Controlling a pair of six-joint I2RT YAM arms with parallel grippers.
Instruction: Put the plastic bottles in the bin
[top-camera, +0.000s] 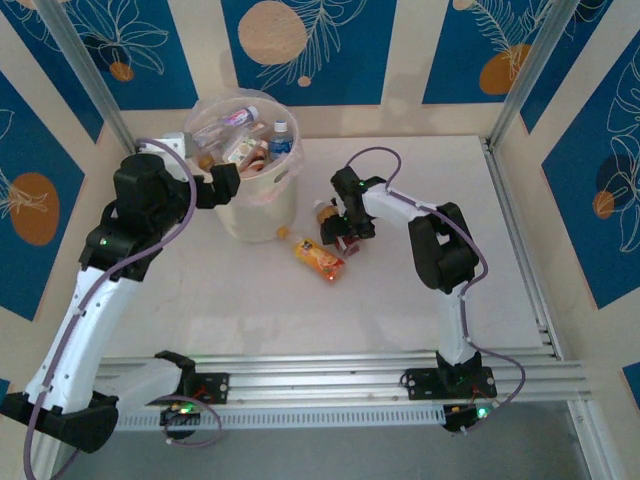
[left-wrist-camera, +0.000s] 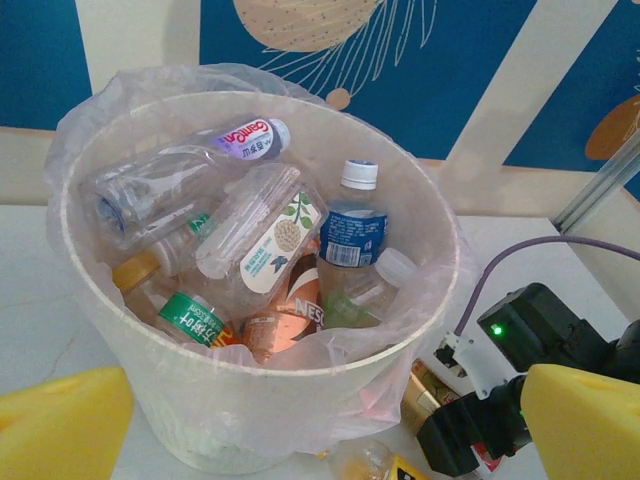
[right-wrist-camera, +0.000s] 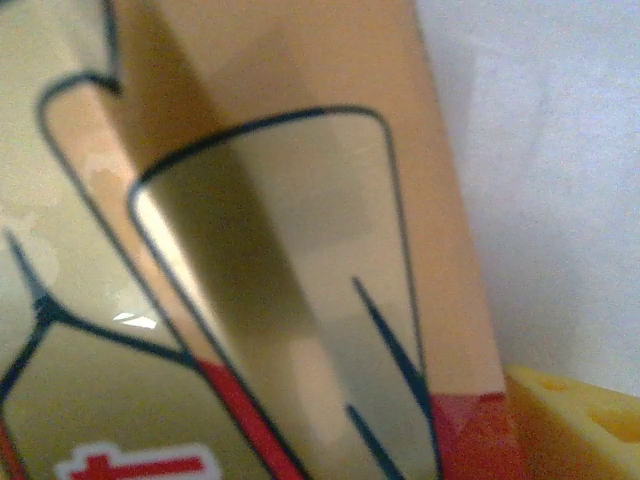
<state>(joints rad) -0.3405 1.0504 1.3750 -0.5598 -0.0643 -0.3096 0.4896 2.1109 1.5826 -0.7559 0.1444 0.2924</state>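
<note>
Pick step: right end effector (top-camera: 343, 236) sits over a bottle (right-wrist-camera: 300, 250) on the desk (top-camera: 400, 290), grip unconfirmed; left end effector (top-camera: 228, 183) released beside bin (top-camera: 262, 205); next needs clench, lift, carry to bin.

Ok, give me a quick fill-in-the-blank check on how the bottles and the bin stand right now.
1. The left gripper, beside the bin, has its jaws ___.
2. The orange-labelled bottle lies on the ___, outside the bin.
3. The upright blue-labelled bottle inside the bin has a ___ cap.
Missing words: open; table; white.
</note>
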